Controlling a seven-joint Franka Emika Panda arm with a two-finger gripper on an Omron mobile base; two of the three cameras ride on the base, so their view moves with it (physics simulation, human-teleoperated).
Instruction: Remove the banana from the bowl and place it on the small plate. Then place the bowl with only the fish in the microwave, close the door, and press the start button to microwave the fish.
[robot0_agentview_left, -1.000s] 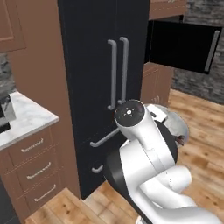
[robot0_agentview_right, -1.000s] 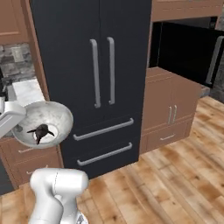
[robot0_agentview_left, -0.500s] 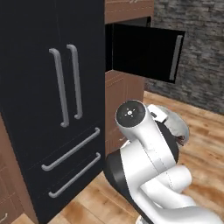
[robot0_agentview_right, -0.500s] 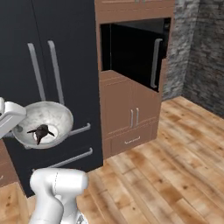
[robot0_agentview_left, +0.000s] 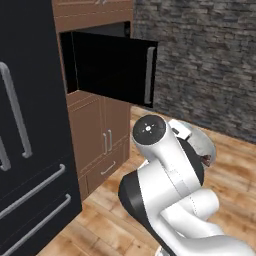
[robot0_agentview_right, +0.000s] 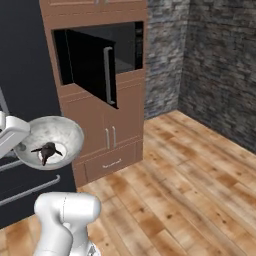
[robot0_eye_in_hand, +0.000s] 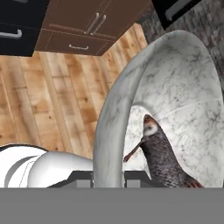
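Observation:
My gripper (robot0_eye_in_hand: 108, 176) is shut on the rim of the white mottled bowl (robot0_eye_in_hand: 183, 83), with a dark finger on each side of the rim. The dark grey fish (robot0_eye_in_hand: 164, 158) lies inside. In the right base view the bowl (robot0_agentview_right: 59, 131) hangs in the air at the left with the fish (robot0_agentview_right: 46, 150) in it, and the gripper (robot0_agentview_right: 21, 144) is at its left edge. In the left base view the bowl (robot0_agentview_left: 201, 144) peeks out behind the arm. The microwave (robot0_agentview_right: 127, 44) sits in the wooden wall unit, its black door (robot0_agentview_left: 112, 70) swung open. The banana and the small plate are out of view.
A black fridge (robot0_agentview_left: 25, 150) stands left of the microwave unit. Brown cabinet doors (robot0_agentview_right: 111, 135) and a drawer (robot0_agentview_right: 112, 161) sit below the microwave. Grey stone walls (robot0_agentview_right: 215, 65) close the right side. Wooden floor (robot0_agentview_right: 190, 185) stretches out ahead and to the right.
The whole picture has shifted: the camera moved, so the fridge slid off to the left and the open microwave came to the middle. The bowl with the fish stays in my gripper.

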